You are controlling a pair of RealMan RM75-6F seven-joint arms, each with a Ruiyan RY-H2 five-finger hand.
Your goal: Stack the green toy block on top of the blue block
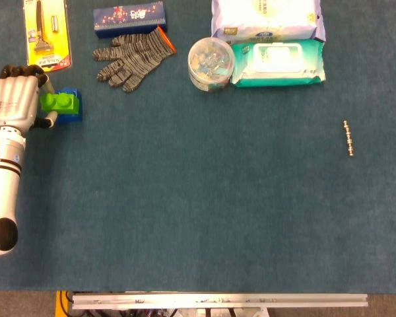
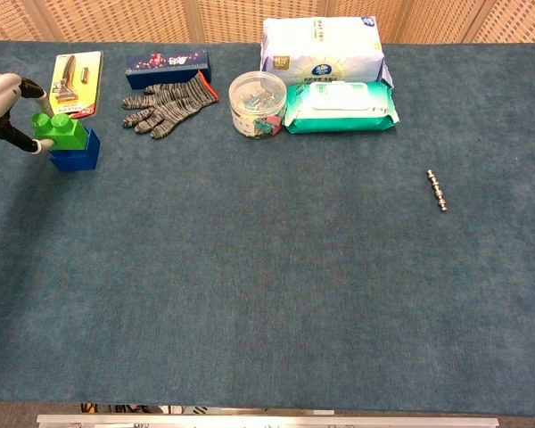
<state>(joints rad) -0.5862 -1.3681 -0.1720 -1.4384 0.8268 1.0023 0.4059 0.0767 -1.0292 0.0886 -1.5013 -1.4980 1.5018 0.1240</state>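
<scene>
The green toy block point(image 1: 59, 102) point(image 2: 59, 131) lies on top of the blue block point(image 1: 71, 111) point(image 2: 76, 156) at the table's far left, shifted toward its left side. My left hand point(image 1: 14, 99) point(image 2: 2, 100) pinches the green block's left end between thumb and fingers. The right hand appears in neither view.
Behind the blocks lie a yellow blister pack point(image 1: 45, 33), a dark blue box point(image 1: 129, 18) and a grey knit glove point(image 1: 132, 57). Further right stand a round clear tub point(image 1: 210, 63), a wipes pack point(image 1: 278, 63) and a white bag point(image 1: 265, 18). A small metal rod point(image 1: 348, 138) lies far right.
</scene>
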